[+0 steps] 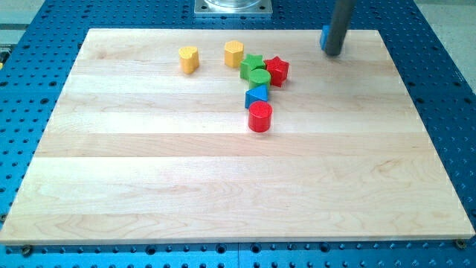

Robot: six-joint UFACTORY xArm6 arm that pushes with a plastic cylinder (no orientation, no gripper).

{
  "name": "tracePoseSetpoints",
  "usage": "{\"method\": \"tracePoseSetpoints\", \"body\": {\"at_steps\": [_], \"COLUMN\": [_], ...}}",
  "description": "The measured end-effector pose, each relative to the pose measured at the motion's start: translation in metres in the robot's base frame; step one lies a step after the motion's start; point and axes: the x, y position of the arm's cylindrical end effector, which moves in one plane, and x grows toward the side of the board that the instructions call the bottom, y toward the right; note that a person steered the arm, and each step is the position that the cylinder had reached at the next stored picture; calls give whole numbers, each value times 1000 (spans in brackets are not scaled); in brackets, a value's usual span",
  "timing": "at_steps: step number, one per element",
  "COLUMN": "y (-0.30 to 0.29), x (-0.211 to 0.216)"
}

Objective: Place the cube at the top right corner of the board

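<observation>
My tip (335, 53) stands near the top right corner of the wooden board (223, 186), the surface that carries all the blocks. The rod ends in no gripper, so there are no jaws whose opening or closing could be told; it is a plain dark rod, blurred here.

The blue cube (324, 37) is almost wholly hidden behind the rod: only a thin blue sliver shows at the rod's left edge, close to the board's top edge. It appears to be touching the rod or just beside it. So little of it shows that I cannot tell which way its faces point, nor any long axis; a cube has none in any case.

Taking the red cylinder (260, 117) as the landmark, the other blocks lie as follows. The blue triangular block (256, 96) sits just above it, touching or nearly so. Above that comes the green cylinder (259, 77), with the green star (251, 65) tight against its upper left. The red star (277, 70) is up and to the right of the red cylinder, touching the green cylinder's right side. The yellow hexagonal block (233, 53) stands farther up and a little left, near the green star but apart from it. The yellow heart-shaped block (189, 59) is well to the upper left. My tip and the blue cube are far to the upper right of the red cylinder, well apart from the cluster.
</observation>
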Motion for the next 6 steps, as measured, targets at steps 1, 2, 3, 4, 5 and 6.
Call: {"method": "tracePoseSetpoints", "body": {"at_steps": [1, 2, 3, 4, 5, 6], "y": [-52, -63, -34, -16, -12, -12], "x": [7, -15, -38, -43, -43, -43]}}
